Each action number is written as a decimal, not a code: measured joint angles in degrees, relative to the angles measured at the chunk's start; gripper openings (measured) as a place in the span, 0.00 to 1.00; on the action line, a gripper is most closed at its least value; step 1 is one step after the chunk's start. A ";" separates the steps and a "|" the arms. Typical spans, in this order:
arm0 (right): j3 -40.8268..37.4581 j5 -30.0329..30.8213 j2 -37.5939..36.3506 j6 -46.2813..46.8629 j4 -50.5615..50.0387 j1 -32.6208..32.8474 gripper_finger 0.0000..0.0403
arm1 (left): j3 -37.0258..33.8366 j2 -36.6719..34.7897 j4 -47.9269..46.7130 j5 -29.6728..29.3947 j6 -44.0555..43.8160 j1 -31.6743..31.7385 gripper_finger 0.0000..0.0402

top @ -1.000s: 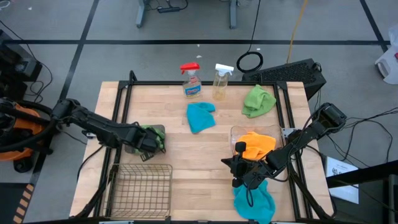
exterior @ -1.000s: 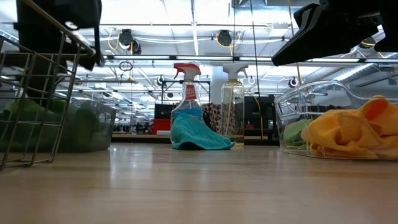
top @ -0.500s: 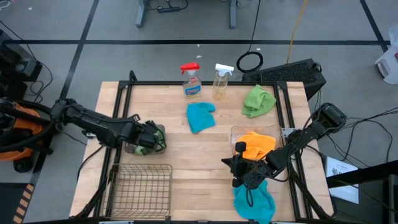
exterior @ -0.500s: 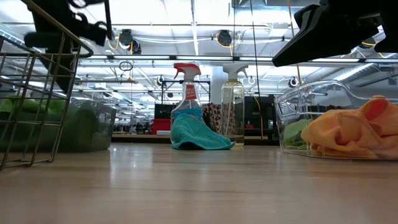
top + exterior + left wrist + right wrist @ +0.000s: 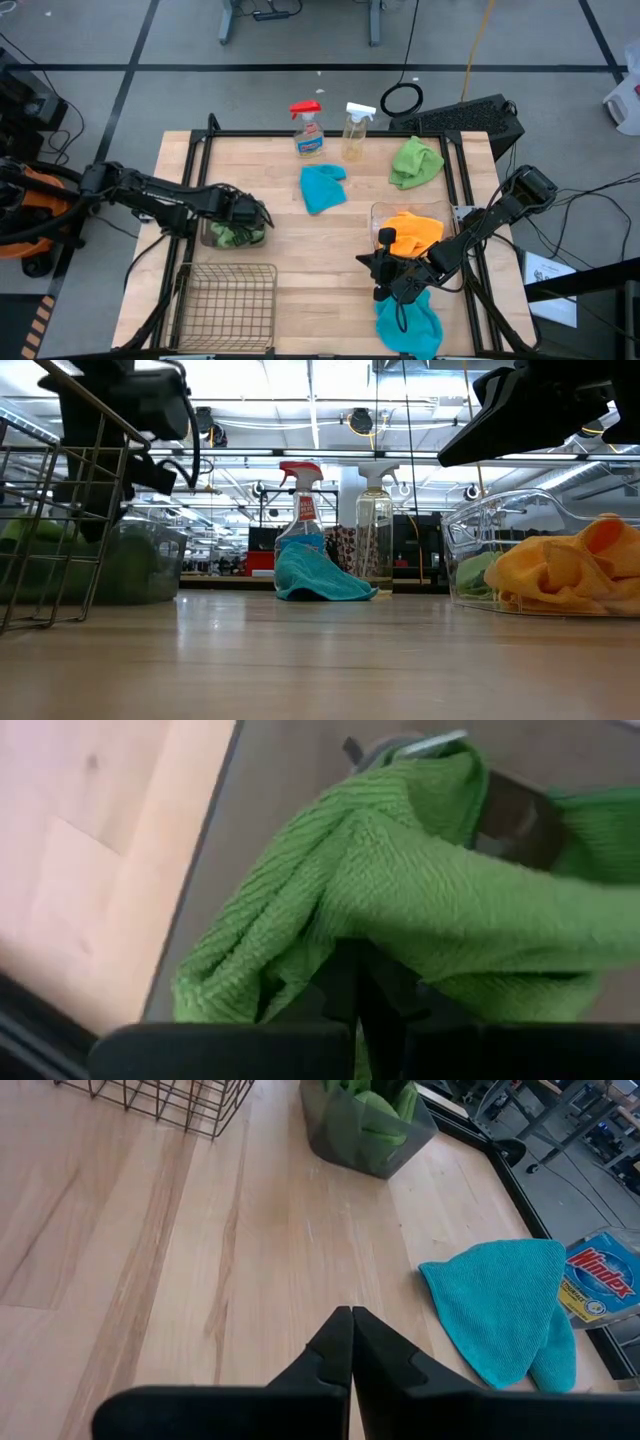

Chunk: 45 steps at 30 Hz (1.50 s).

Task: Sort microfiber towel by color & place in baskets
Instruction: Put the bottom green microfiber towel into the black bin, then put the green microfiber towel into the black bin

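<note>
Table (image 5: 300, 270): wire-mesh basket (image 5: 225, 305) sits at its front-left corner. Grey tub (image 5: 232, 236) just behind it holds 1 green towel (image 5: 420, 910), bunched, no clear long axis. Left claw (image 5: 252, 214) hangs over this tub, pressed together. Right claw (image 5: 385, 270) beside the clear tub (image 5: 380, 215), pressed together, holding nothing.

Under the left gripper (image 5: 243, 212) a towel (image 5: 232, 236) lies in a tub (image 5: 212, 238); the wire basket (image 5: 228, 305) sits just beside it, bottles (image 5: 308, 128) well beyond.
</note>
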 joint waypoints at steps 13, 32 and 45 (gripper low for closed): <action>-0.01 0.00 0.00 -0.01 0.00 0.01 0.00 | -7.07 -0.02 11.40 3.58 -0.03 2.57 0.00; -0.02 10.43 -14.67 0.84 -7.72 -2.85 0.00 | 11.06 -0.24 -11.04 -0.32 -3.21 1.33 0.11; -0.02 -3.09 -32.54 9.28 -35.16 -29.15 0.00 | 15.84 -1.11 5.01 -23.48 -11.92 -13.47 0.11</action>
